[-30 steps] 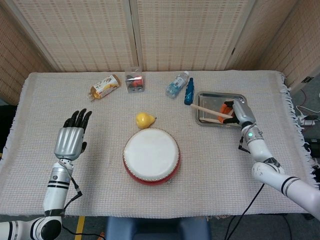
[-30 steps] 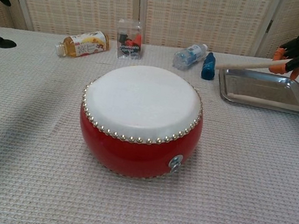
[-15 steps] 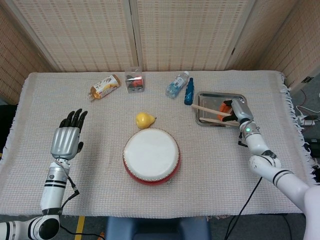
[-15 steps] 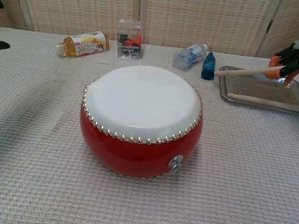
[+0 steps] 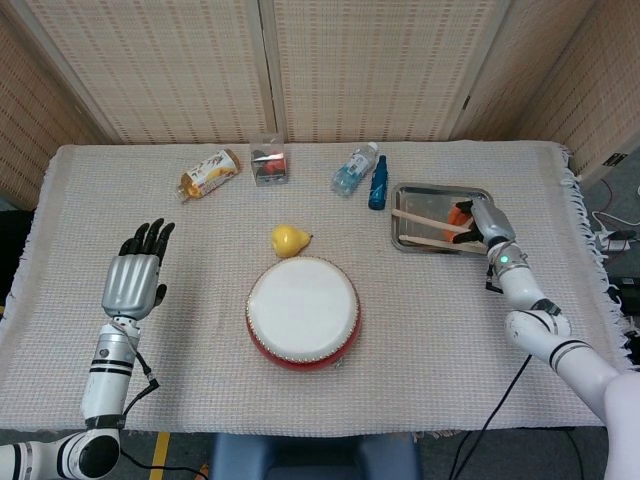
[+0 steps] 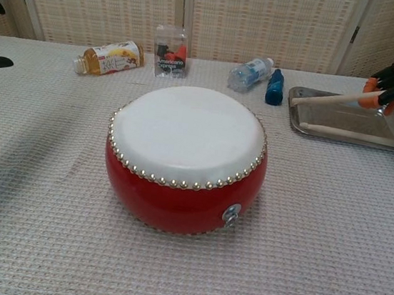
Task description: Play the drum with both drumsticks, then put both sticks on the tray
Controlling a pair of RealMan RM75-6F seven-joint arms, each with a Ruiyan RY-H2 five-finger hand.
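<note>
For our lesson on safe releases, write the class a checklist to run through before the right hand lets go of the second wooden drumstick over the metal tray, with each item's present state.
1. First wooden drumstick lying flat inside the rectangular metal tray: ok.
2. Second wooden drumstick resting fully in the tray: not ok; its far tip sits at the tray's left rim and the right hand holds the other end raised.
3. Right hand above the tray: ok.
4. Small blue bottle beside the tray clear of the stick tip: cannot tell, it lies close.
5. Left hand empty, fingers apart, away from the red drum: ok.
</note>
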